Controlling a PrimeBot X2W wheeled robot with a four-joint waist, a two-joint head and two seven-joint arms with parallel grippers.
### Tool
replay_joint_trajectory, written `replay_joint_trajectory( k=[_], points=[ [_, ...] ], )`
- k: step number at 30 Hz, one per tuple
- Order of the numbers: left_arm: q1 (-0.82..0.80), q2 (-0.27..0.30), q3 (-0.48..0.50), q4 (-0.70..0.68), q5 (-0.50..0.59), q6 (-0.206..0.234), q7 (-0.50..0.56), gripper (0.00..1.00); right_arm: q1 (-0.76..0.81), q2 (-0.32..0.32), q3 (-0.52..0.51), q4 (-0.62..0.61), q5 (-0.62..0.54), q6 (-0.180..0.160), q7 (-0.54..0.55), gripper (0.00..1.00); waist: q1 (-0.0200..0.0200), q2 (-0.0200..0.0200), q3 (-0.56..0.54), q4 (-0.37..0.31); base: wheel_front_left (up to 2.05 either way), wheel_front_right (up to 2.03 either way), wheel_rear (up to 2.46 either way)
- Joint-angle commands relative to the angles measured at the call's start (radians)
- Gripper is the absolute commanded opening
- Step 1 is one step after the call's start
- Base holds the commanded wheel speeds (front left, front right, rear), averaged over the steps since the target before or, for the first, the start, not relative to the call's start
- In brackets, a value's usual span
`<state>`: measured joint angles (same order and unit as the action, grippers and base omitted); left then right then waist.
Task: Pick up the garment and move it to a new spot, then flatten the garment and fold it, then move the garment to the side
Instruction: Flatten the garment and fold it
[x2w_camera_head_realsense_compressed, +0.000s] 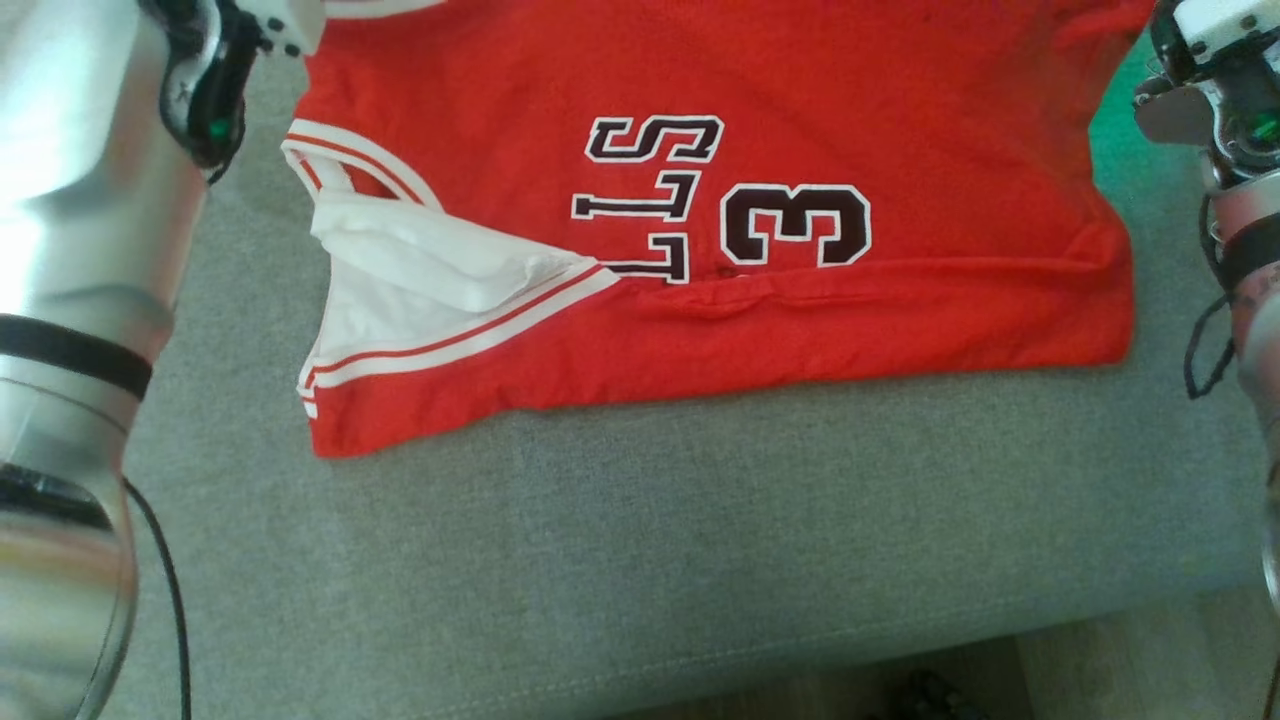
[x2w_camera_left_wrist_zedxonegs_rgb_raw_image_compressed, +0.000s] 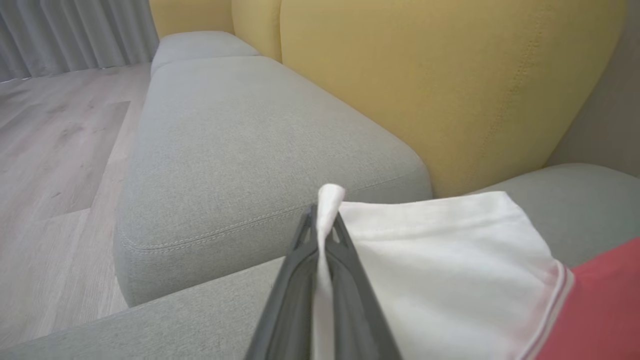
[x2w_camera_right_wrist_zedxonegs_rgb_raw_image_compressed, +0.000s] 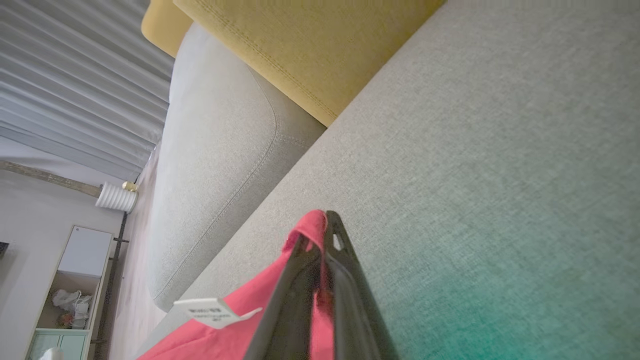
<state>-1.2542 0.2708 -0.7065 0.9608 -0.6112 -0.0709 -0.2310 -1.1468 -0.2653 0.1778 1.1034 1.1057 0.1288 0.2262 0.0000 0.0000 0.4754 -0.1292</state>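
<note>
Our left gripper (x2w_camera_left_wrist_zedxonegs_rgb_raw_image_compressed: 325, 216) pinches the red jersey (x2w_camera_head_realsense_compressed: 760, 330) at its white edge, our right gripper (x2w_camera_right_wrist_zedxonegs_rgb_raw_image_compressed: 318, 228) a red corner; we should lift both evenly, taut.

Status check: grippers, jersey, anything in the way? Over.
Left gripper shut on jersey, white part. Right gripper shut on its red edge. Jersey spread on grey seat cushion, lettering up. Yellow backrest ahead, apart from both grippers.

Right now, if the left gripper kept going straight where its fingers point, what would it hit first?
Likely the neighbouring grey seat cushion, near its corner by the yellow backrest, though depth is hard to judge. The left gripper is shut on the garment, on its white cloth.
</note>
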Motion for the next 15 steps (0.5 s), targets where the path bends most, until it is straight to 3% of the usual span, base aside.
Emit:
replay_joint_trajectory(
  k=[1, 15],
  points=[
    [-0.031, 0.033, 0.010, -0.009, 0.007, -0.008, -0.009, 0.00, 0.002, -0.001, 0.011, -0.042, -0.004, 0.002, -0.019, 0.00, 0.0000, 0.0000, -0.010, 0.002, 0.00, 0.00, 0.00],
    [0.128, 0.106, -0.013, -0.123, -0.010, -0.044, -0.026, 0.00, 0.207, -0.063, 0.012, -0.168, 0.074, 0.002, 0.033, 0.00, 0.0000, 0.0000, -0.123, 0.022, 0.00, 0.00, 0.00]
  ],
)
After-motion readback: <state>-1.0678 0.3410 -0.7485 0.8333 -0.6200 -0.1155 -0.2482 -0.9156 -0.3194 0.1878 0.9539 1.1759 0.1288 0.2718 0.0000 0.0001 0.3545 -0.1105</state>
